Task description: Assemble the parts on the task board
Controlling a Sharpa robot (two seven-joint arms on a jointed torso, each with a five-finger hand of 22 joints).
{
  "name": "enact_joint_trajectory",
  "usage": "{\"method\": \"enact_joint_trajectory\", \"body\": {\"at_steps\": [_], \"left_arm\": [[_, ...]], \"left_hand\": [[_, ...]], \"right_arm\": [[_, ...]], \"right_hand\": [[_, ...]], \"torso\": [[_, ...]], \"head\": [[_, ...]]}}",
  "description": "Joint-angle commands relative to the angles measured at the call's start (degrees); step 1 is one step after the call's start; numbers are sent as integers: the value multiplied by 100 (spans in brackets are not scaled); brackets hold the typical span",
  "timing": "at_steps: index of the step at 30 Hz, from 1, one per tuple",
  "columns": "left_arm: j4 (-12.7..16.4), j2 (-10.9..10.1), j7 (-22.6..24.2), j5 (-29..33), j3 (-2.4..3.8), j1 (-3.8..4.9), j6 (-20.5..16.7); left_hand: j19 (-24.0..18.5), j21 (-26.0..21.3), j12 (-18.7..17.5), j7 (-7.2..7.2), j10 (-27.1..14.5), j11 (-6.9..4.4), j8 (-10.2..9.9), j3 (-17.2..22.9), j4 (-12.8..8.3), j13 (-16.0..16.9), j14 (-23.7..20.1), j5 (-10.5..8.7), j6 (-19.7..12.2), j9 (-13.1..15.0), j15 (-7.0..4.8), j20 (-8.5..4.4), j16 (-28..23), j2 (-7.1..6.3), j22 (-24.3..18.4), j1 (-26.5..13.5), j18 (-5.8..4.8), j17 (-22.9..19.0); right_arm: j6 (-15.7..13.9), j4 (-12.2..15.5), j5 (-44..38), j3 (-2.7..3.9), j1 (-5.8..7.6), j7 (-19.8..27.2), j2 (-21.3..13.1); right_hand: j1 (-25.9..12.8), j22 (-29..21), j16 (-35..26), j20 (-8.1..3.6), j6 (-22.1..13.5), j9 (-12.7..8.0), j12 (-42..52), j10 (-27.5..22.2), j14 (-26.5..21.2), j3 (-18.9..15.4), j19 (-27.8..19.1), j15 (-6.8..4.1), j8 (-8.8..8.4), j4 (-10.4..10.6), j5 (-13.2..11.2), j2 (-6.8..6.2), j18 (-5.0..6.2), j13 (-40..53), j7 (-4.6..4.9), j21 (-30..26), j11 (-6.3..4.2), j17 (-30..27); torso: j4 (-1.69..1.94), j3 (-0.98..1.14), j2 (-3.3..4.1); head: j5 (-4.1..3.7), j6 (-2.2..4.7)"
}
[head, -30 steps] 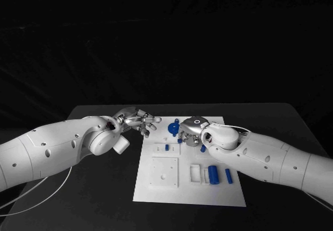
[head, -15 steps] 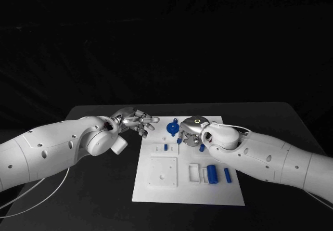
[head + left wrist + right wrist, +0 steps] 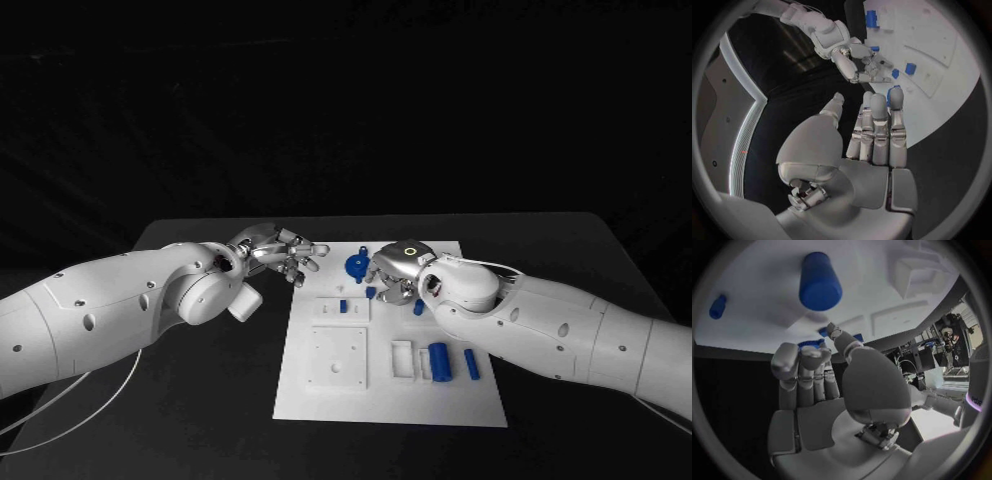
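Note:
The white task board [image 3: 335, 395] lies in the middle of the black table. My right hand [image 3: 397, 270] hovers over its far part, fingers curled down, and thumb and fingertips are beside a small blue part [image 3: 811, 344] at the board's surface. A round blue part [image 3: 358, 264] stands just to the left of that hand and shows partly behind the fingers in the right wrist view. My left hand [image 3: 283, 251] hangs off the board's far left corner, fingers stretched out and holding nothing; its wrist view shows the right hand [image 3: 857, 62] over the board.
Nearer on the board lie a small blue part [image 3: 343, 305], a thick blue cylinder [image 3: 440, 362] and a thin blue peg [image 3: 472, 362], beside white raised blocks [image 3: 340, 362]. Bare black table [image 3: 577, 250] surrounds the board.
My right hand has hardly moved, staying at the small blue part. The left hand has hardly moved.

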Motion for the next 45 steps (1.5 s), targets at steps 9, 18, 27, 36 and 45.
{"method": "enact_joint_trajectory", "body": {"at_steps": [9,18,27,36,45], "left_arm": [[3,11,28,14,5,6,66],[-11,27,27,7,5,6,75],[-23,42,26,4,5,5,85],[-26,43,12,4,5,5,100],[-28,38,-12,4,5,5,115]], "left_hand": [[16,-25,-18,0,-46,-14,19,-16,8,-5,2,-14,-55,-3,26,12,-25,-1,96,67,95,0],[16,-25,-18,0,-46,-14,19,-16,8,-5,2,-14,-55,-3,26,12,-25,-1,96,67,95,0],[18,-30,-21,1,-52,-12,19,-29,9,-6,2,-14,-57,-3,27,13,-27,15,96,63,96,0],[18,-30,-21,1,-52,-12,19,-29,9,-6,2,-14,-57,-3,27,13,-27,15,96,63,96,0],[20,-31,-21,3,-57,-10,18,-34,17,-5,3,-14,-63,-3,28,13,-26,29,96,58,97,0]], "right_arm": [[41,-125,34,0,0,90,106],[308,-335,16,0,1,204,216],[451,-491,0,-2,0,295,320],[523,-530,0,-3,0,341,370],[734,-533,4,-4,0,362,359]], "right_hand": [[99,662,-2,-29,-29,-5,-12,-3,9,-18,173,-37,-27,-10,-36,13,-18,7,-23,-16,-49,10],[169,665,-38,-9,84,-5,-7,-48,6,367,154,-30,-28,-248,5,117,-12,36,-75,-18,-60,-9],[117,665,-53,-7,161,-5,-19,-76,-2,630,133,-28,-29,-387,-14,191,-7,31,-72,10,-58,-20],[114,664,-51,-9,146,-4,-4,-72,-2,629,131,-31,-29,-406,-13,189,-7,42,-86,18,-61,-18],[136,663,-66,-7,48,-6,-12,-80,-11,604,121,-33,-31,-447,-10,183,-8,36,-123,17,-70,-29]], "torso": [[13,-6,3],[20,2,1],[20,-2,2],[12,-2,5],[5,0,-2]], "head": [[1,-6],[17,-23],[17,-22],[47,-43],[55,-58]]}}
